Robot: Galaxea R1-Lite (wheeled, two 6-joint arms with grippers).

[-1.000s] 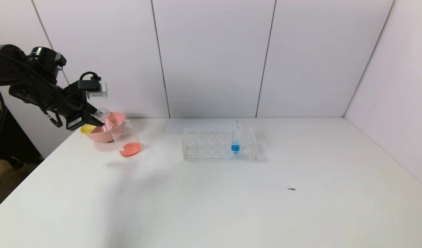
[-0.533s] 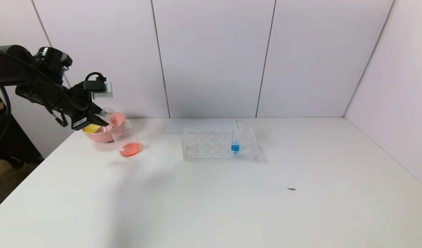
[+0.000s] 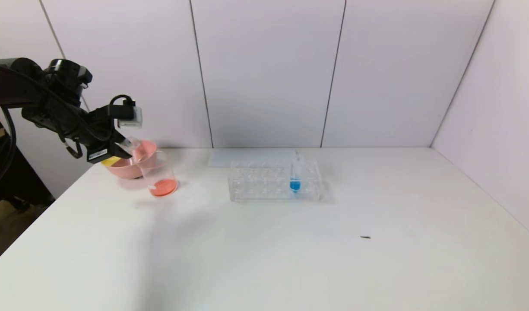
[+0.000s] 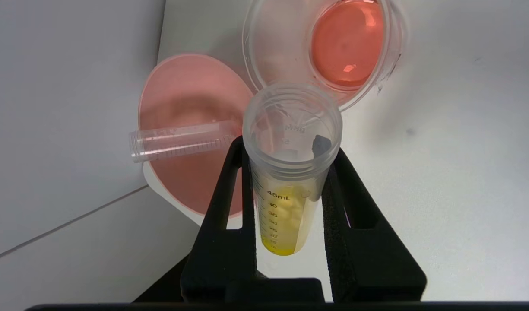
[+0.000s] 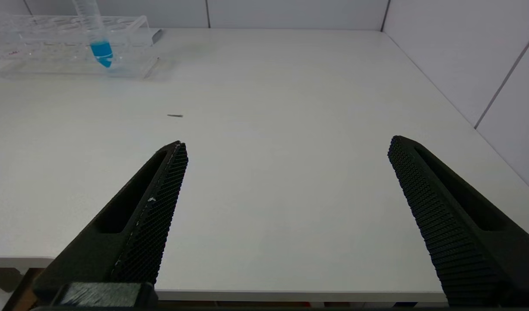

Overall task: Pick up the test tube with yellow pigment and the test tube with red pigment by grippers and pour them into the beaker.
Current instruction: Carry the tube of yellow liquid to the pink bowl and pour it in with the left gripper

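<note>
My left gripper is shut on the test tube with yellow pigment, held tilted above the table's far left. The tube's open mouth points at the beaker. In the left wrist view the black fingers clamp the tube, and yellow liquid sits in its lower part. The beaker lies just beyond the mouth, with red-orange liquid on its bottom. No tube with red liquid is in view. My right gripper is open and empty over the table's near edge.
A pink bowl stands behind the beaker, and an empty clear tube lies across it. A clear rack at mid table holds a blue-liquid tube. A small dark speck lies on the table.
My left gripper has moved a little to the right with the yellow tube, bringing the tube's mouth closer to the beaker's rim. The right arm has not moved.
</note>
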